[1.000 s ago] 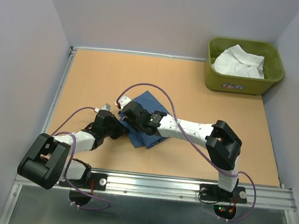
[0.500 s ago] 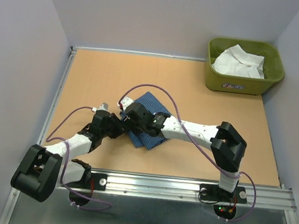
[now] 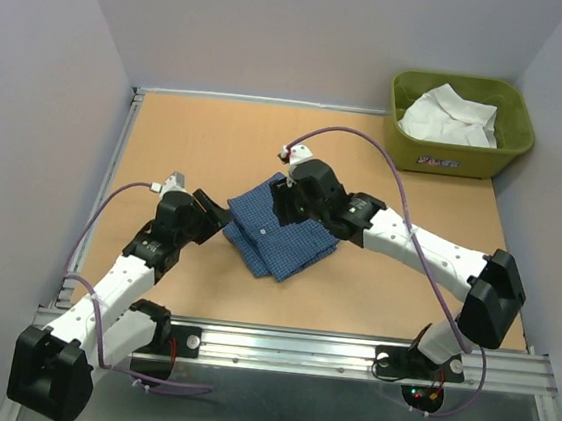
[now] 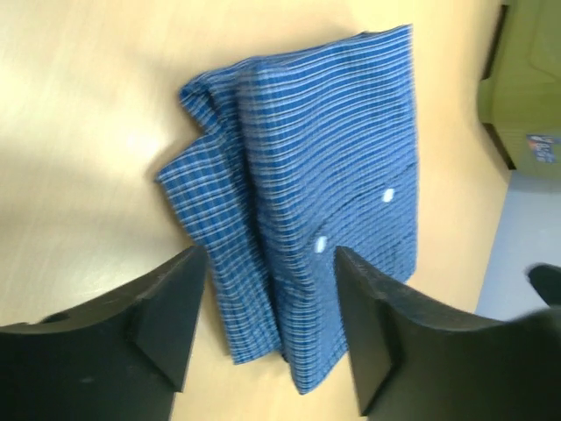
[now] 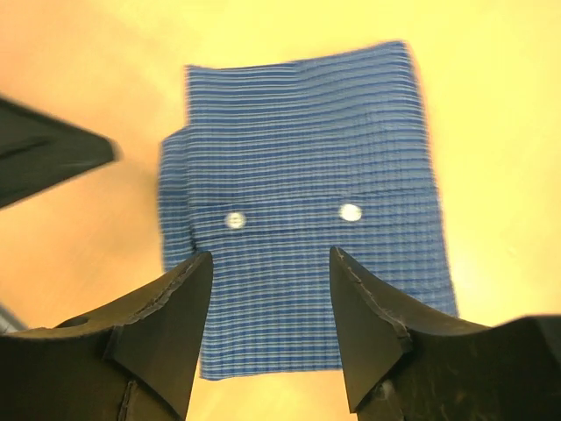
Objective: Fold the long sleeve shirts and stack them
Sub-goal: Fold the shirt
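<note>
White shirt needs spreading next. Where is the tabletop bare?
Bare wooden tabletop runs along the back edge, left of the olive-green plastic tub, beyond the folded blue checked shirt. Crowded: the middle, left gripper and right gripper around it.

Open tabletop [image 3: 198,141] rear-left; L hand [image 3: 216,215], R hand [image 3: 281,207] flank blue shirt [image 3: 283,241]; tub [image 3: 447,160] blocks far-right corner.

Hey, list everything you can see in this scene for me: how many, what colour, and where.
blue checked shirt: one, blue, folded, middle of the table
white shirt: one, white, crumpled inside the tub
tub: one, olive-green, far right corner
table: one, light wood
rail: one, silver, near edge
left gripper: one, black, open, at the blue shirt's left side
right gripper: one, black, open, over its far edge
</note>
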Robot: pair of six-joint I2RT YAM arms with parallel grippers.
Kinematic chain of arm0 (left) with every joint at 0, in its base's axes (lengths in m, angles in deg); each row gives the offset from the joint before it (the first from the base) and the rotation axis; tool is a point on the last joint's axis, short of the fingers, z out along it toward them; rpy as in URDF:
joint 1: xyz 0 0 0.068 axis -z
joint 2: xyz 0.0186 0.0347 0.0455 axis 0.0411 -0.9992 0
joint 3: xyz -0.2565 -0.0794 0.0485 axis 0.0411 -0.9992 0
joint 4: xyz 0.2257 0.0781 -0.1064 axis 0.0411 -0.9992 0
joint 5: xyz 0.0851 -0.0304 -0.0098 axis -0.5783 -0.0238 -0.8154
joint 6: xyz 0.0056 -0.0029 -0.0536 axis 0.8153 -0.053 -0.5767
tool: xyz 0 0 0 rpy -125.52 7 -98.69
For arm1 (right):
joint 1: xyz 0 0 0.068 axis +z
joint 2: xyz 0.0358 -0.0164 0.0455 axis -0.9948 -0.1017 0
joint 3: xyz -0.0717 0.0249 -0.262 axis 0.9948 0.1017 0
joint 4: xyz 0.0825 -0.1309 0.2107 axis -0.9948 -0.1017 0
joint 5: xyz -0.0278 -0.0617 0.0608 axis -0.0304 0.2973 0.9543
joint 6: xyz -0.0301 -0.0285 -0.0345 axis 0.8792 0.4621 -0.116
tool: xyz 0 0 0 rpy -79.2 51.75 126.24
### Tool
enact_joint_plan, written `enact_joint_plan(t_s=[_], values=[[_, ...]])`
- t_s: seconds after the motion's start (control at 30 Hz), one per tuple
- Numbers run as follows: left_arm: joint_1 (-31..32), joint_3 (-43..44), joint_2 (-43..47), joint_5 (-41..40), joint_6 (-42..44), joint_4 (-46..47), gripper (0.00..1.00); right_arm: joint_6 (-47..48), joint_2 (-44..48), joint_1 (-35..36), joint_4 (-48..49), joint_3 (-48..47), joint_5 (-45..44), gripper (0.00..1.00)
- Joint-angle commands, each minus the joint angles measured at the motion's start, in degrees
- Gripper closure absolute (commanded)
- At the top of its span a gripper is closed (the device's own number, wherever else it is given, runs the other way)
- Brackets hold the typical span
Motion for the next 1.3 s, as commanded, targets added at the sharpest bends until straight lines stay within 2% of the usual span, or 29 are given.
enact_joint_plan(t_s=[0.0, 0.03, 0.1, 0.17, 0.2, 0.33, 0.53, 0.67, 0.8, 0.93, 1.1, 1.27], values=[[-0.2, 6.0, -2.5, 3.8, 3.1, -0.8, 0.48, -6.0, 3.9, -2.5, 1.5, 4.4, 9.7, 0.40], [-0.1, 7.3, -3.4, 5.4, 2.8, 1.6, 0.59, -6.4, 4.5, -2.6, 2.2, 4.9, 10.6, 0.40], [0.3, 8.2, -5.2, 8.5, 1.4, 5.4, 0.66, -7.8, 5.7, -3.2, 3.4, 6.8, 15.0, 0.45], [0.7, 10.5, -9.2, 10.2, 1.1, 9.3, 0.70, -8.9, 6.2, -4.0, 6.3, 8.3, 18.2, 0.53], [1.1, 11.7, -10.7, 10.2, 1.8, 9.8, 0.71, -10.3, 6.1, -4.2, 7.4, 9.7, 20.9, 0.60], [1.5, 16.1, -20.3, 11.2, 2.9, 13.6, 0.80, -13.1, 4.3, -5.8, 13.4, 12.2, 27.9, 0.71], [1.5, 12.7, -30.7, 11.6, 0.2, 22.0, 0.90, -17.5, -1.6, -7.4, 21.9, 17.7, 37.9, 0.87], [0.8, 10.5, -36.8, 10.2, -0.8, 25.3, 0.94, -18.6, -5.3, -9.1, 25.9, 21.4, 41.0, 0.89], [-0.3, 10.5, -43.3, 9.6, -0.8, 27.0, 0.95, -19.4, -12.6, -10.2, 29.6, 24.5, 46.0, 0.97], [-1.4, 11.9, -48.8, 9.0, 0.0, 27.4, 0.95, -20.1, -16.1, -11.0, 32.5, 27.4, 46.8, 0.99], [-2.9, 12.8, -50.7, 9.8, 0.9, 27.4, 0.95, -19.3, -12.8, -12.0, 32.5, 28.0, 46.6, 0.99], [-2.9, 14.1, -47.0, 11.9, 3.5, 25.7, 0.88, -20.0, -4.7, -16.8, 32.1, 27.5, 45.9, 0.98]])
